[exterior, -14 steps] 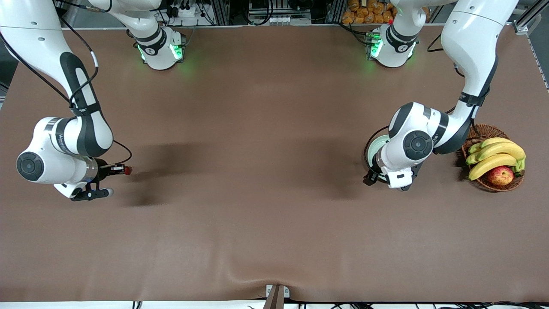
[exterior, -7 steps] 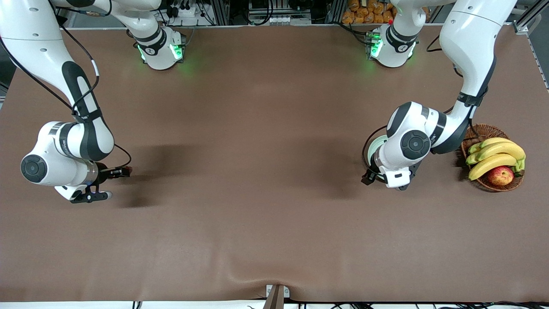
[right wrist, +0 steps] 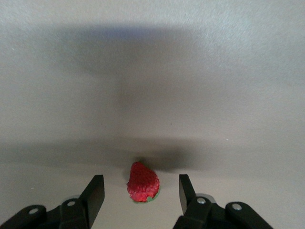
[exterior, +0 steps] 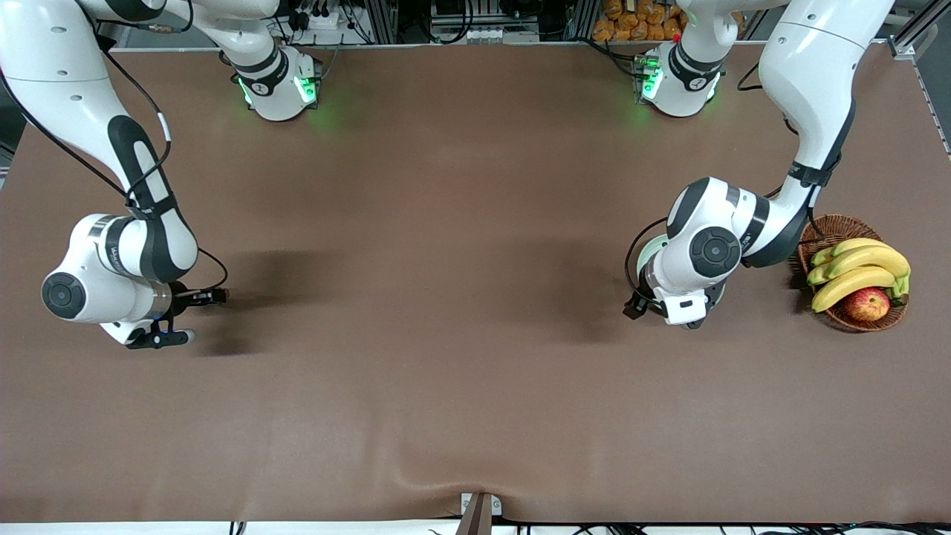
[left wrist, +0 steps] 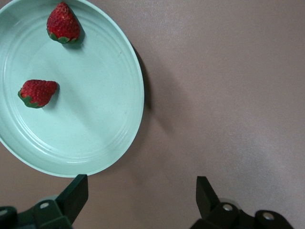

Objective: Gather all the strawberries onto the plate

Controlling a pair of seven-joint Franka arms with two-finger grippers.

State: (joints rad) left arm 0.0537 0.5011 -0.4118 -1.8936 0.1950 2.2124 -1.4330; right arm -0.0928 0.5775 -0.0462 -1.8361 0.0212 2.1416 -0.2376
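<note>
A: Where are the strawberries seen?

B: Two strawberries (left wrist: pixel 63 24) (left wrist: pixel 37 91) are seen lying in the plate (left wrist: pixel 119 138), apart from each other. The plate is placed on the brown table (exterior: pixel 446 223) beside the wicker basket (exterior: pixel 839 227) of bananas (exterior: pixel 854 271) and an apple (exterior: pixel 867 304). A third strawberry (right wrist: pixel 142 182) is seen on the table at the right arm's end.

A: How are the grippers held?

B: The left gripper (left wrist: pixel 143 198) is held over the plate's rim with its fingers spread wide, and nothing is gripped. The right gripper (right wrist: pixel 141 193) is held low with its fingers parted on either side of the third strawberry, which is not touched by them.
</note>
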